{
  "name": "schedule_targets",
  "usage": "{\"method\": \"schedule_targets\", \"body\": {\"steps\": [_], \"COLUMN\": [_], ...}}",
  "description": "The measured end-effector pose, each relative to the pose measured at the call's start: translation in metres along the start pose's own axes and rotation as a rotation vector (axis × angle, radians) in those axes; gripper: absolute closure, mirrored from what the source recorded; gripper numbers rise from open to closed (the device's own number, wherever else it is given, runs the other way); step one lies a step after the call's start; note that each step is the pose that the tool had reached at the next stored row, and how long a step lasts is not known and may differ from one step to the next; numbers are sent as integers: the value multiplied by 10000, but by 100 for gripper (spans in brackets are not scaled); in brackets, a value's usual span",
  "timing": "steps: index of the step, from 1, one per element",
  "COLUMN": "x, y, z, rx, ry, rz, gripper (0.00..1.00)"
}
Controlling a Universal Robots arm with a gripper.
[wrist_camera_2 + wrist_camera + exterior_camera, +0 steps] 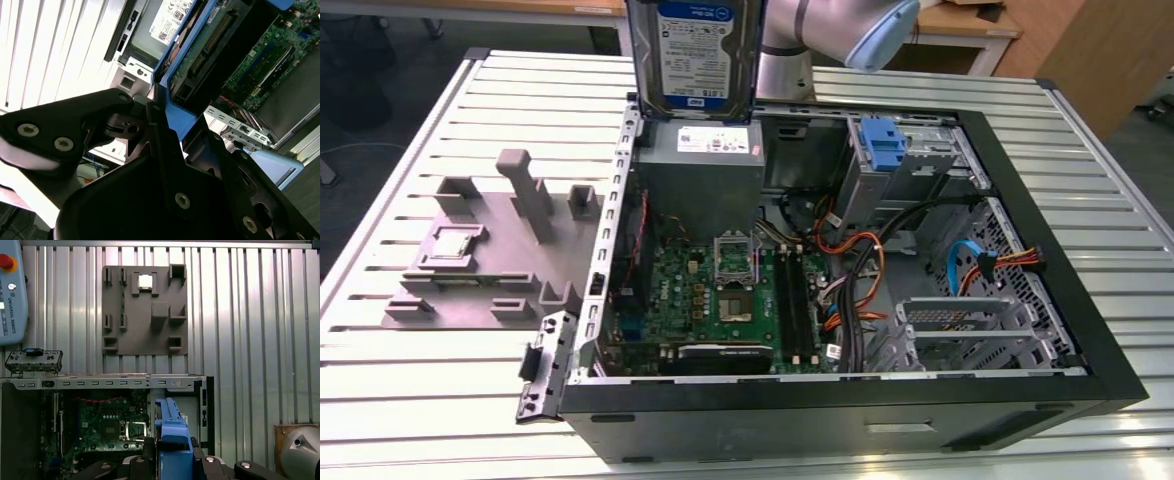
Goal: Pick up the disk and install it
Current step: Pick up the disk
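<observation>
The disk [696, 50] is held upright at the exterior view's top centre, clamped by the fingers [148, 446] above the open computer case [854, 420].

Silver disk [694, 62] with blue-and-white label [696, 38] and blue side rails [172, 437], black claw [172, 452], green motherboard [720, 290], pale grey ribbed table [440, 400]

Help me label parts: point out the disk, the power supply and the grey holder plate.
disk [698, 50]: exterior view, printed label.
power supply [700, 185]: exterior view, grey side.
grey holder plate [142, 340]: first wrist view, bare flat middle.
</observation>
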State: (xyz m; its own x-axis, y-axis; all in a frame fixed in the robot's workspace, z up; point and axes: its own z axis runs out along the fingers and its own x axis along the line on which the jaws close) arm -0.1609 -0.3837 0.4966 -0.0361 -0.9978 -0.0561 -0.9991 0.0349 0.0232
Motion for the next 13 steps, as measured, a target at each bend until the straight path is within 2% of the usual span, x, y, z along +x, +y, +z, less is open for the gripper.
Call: {"method": "schedule_targets", "body": {"steps": [13], "x": [-5], "y": [-134], "z": [-3], "rx": [0], "ry": [0], "rz": [2], "gripper": [64]}}
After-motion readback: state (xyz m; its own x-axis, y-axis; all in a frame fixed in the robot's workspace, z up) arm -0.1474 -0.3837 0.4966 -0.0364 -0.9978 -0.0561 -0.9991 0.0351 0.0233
